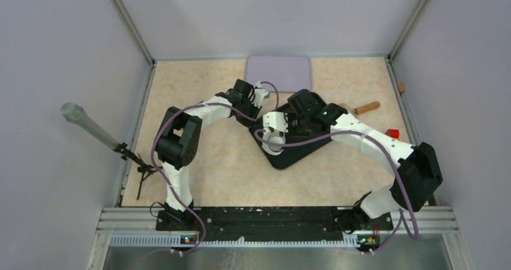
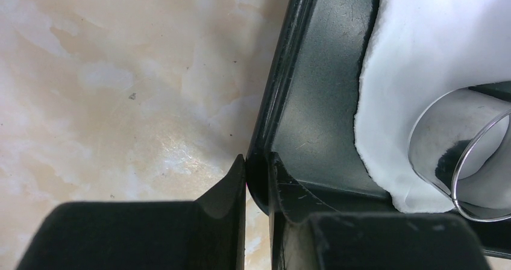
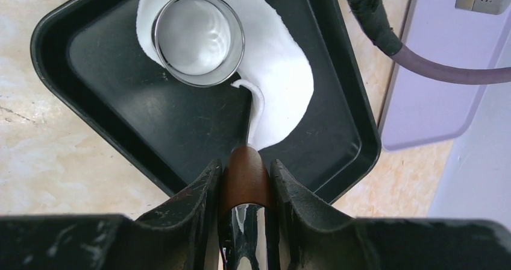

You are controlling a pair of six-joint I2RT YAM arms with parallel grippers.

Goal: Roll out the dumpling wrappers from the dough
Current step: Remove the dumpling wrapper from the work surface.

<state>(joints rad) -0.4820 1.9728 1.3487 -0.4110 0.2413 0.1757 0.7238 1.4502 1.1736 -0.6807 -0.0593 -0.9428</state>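
Note:
A black tray (image 1: 283,158) lies mid-table and holds the dough (image 3: 283,77), a flattened white sheet with a curved slit in it. A round metal cutter ring (image 3: 197,38) stands on the dough's near left end, also visible in the left wrist view (image 2: 434,131) on the dough (image 2: 422,53). My left gripper (image 2: 258,161) is shut on the tray's rim at a corner (image 1: 258,120). My right gripper (image 3: 244,164) is shut on a tool with a brown wooden end (image 3: 244,173) and a shiny metal part, its tip at the dough's right edge. Separate dumpling wrappers are out of view.
A lilac board (image 1: 278,72) lies behind the tray. To the right on the table are a wooden rolling pin (image 1: 364,108), a red object (image 1: 393,132) and a small brown piece (image 1: 401,87). A grey rod on a stand (image 1: 90,128) leans at the left wall.

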